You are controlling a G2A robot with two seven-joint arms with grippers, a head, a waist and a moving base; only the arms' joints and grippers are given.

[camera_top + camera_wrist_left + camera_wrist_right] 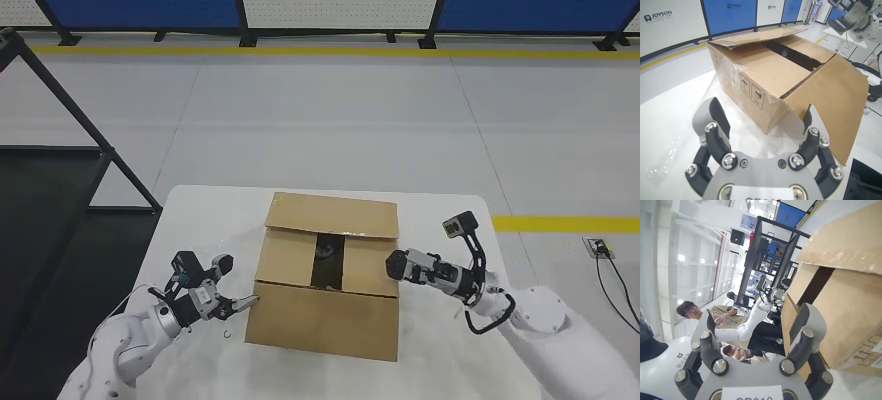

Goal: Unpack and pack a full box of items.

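Observation:
A brown cardboard box (325, 275) stands in the middle of the white table (200, 215). Its two inner flaps lie almost flat, with a dark gap (328, 258) between them where something dark sits inside. The near outer flap (829, 106) hangs out and down, and the far outer flap (761, 37) is raised. My left gripper (762, 115) (238, 302) is open, low over the table, just short of the box's left near corner. My right gripper (755, 321) (395, 265) is open at the box's right side, with one finger (802, 317) close against the box's edge.
Clear plastic film (677, 144) lies crumpled on the table beside the box's left side. A black metal frame (60, 130) stands off the table's left edge. Bare table surface runs along both sides of the box.

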